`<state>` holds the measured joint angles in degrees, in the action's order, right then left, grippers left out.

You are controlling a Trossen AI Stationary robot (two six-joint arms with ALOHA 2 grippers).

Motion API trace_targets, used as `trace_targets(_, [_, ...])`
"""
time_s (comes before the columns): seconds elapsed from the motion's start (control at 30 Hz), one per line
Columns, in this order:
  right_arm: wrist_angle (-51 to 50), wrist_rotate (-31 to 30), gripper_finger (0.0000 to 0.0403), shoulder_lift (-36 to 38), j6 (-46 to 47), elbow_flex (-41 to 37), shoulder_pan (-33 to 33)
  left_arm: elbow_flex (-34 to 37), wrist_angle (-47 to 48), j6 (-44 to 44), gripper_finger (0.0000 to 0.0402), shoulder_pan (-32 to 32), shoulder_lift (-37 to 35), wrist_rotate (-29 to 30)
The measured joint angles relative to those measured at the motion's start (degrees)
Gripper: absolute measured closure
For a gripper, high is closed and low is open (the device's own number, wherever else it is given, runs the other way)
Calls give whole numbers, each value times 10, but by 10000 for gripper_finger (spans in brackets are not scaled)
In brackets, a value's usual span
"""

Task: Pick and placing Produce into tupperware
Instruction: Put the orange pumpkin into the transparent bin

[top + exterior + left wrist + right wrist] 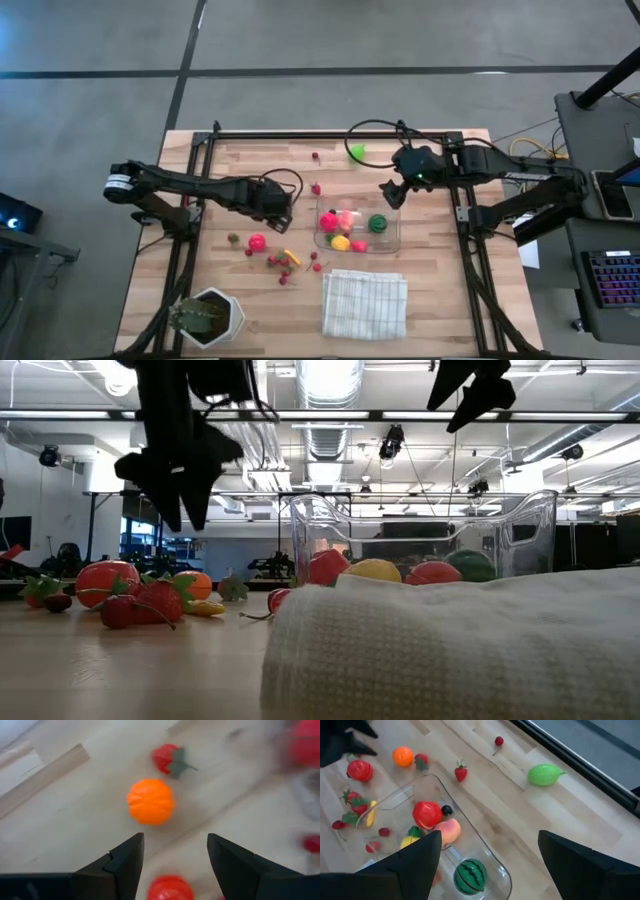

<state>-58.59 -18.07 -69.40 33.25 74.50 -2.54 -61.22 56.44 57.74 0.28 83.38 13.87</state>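
Wood-plank table (440,300), folded white waffle-weave cloth (364,303) near its front edge. Clear rounded-corner tupperware (392,238) just behind the cloth holds glossy plastic produce (343,222), striped melon ball (470,874) included. Right gripper (391,193) hangs above its far corner, fingers spread, empty. Left gripper (175,857), jaws parted, empty, over a ribbed orange ball (150,801); a strawberry right beside it.
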Motion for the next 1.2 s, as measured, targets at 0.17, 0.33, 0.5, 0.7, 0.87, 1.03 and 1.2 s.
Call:
trace_targets(0.17, [0,0,80,-3,-1,-1,0,13,0,-6,198,35,24,-1])
trace_targets(0.33, [-5,0,76,-3,-1,-1,0,13,-6,-86,198,43,43,2])
trace_targets(0.5, [-14,0,78,-3,-2,-1,0,11,-13,-193,198,42,47,2])
trace_targets(0.7, [-14,0,77,-4,-9,-1,0,14,-24,-122,198,43,48,-18])
trace_targets(0.87, [-14,0,80,-4,-10,-1,0,28,-23,-76,196,51,49,-25])
trace_targets(1.03, [-14,-1,76,-4,-18,-1,0,40,-22,-55,162,70,51,-42])
trace_targets(1.2, [-13,-1,78,-4,-20,-1,-2,40,-25,-55,118,85,51,-44])
